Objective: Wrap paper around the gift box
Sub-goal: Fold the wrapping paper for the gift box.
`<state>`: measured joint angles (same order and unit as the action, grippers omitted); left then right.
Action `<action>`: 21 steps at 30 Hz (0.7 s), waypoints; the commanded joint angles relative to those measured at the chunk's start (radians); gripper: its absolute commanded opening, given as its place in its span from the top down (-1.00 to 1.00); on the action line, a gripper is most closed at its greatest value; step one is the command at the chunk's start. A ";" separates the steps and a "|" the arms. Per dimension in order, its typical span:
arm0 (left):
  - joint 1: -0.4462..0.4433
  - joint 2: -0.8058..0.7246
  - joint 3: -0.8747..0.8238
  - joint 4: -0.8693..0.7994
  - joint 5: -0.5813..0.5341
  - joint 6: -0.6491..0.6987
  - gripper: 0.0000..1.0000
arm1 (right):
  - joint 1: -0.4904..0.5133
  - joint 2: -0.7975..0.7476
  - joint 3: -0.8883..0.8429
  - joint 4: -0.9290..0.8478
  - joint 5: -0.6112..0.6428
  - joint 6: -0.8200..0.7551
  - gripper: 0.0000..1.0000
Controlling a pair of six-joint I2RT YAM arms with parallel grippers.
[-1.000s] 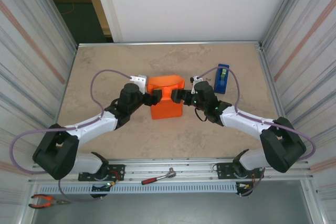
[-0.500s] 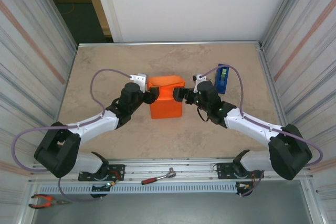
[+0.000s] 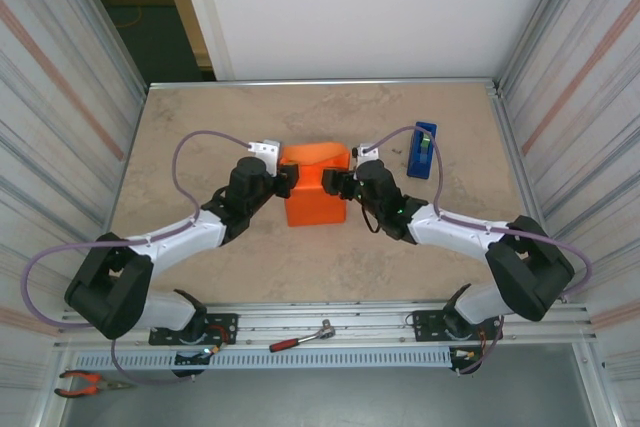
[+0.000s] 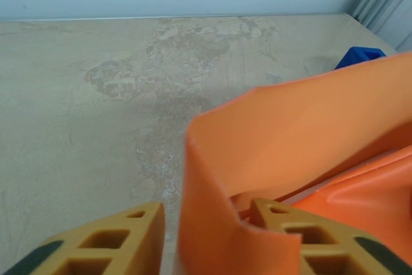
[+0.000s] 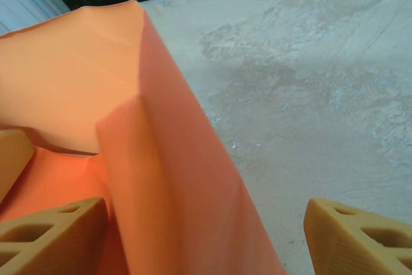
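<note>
The paper (image 3: 318,192) already skins the gift box at the middle of the tabletop (image 3: 200,127), while my left gripper (image 3: 284,183) and right gripper (image 3: 331,183), jaws parted, each straddle a loose end flap, not yet folded shut.

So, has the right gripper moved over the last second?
Yes. The right gripper has shifted only slightly, staying at the right end of the orange paper.

My top camera looks down over the whole table (image 3: 300,112) from the near edge. Both wrist cameras sit very close to the paper (image 4: 290,146), seemingly facing it from opposite sides.
</note>
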<state>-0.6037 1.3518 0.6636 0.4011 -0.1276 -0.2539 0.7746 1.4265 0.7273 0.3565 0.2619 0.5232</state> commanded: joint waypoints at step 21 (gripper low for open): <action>-0.023 0.063 0.102 0.001 0.048 0.021 1.00 | 0.097 0.038 0.090 -0.115 0.189 -0.091 0.59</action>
<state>-0.6083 1.4109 0.7219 0.4026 -0.1322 -0.2470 0.8627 1.4498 0.7807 0.2920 0.4927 0.4934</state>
